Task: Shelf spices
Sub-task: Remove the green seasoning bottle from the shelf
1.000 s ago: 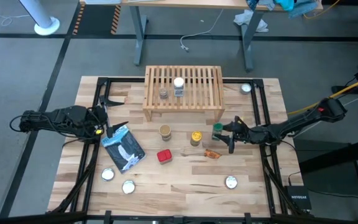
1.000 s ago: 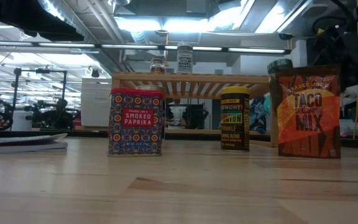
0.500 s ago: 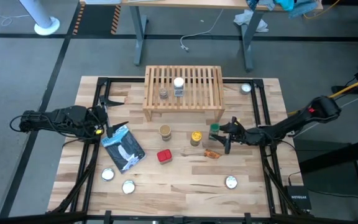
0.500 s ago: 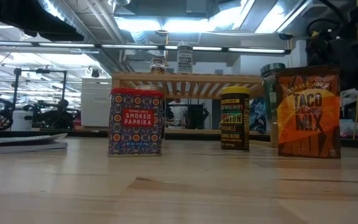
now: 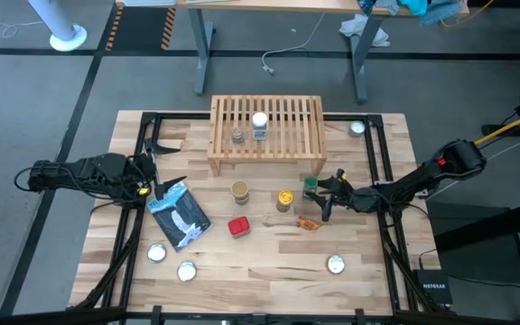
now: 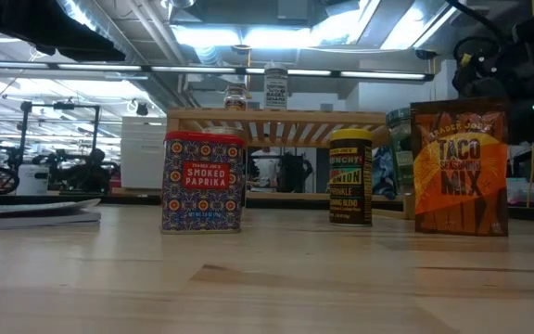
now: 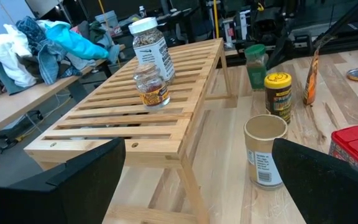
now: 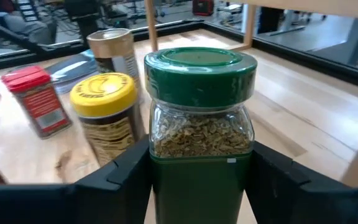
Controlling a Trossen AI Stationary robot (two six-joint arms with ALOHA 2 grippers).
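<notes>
Gripping green-lid jar (image 8: 199, 124) betw half-spread fingers, R gripper (image 5: 318, 198) just in front of shelf (image 5: 266, 135); L gripper (image 5: 158, 170) wide apart

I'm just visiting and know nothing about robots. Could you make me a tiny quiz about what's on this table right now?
1. True or false: the shelf holds four jars.
2. Which does the right hand grip? A red tin B green-lidded jar C orange packet
3. Fill in: the left hand, open, waits beside the blue-and-white ___.

Key: 1 false, two jars. 2 B. 3 magazine.
</notes>
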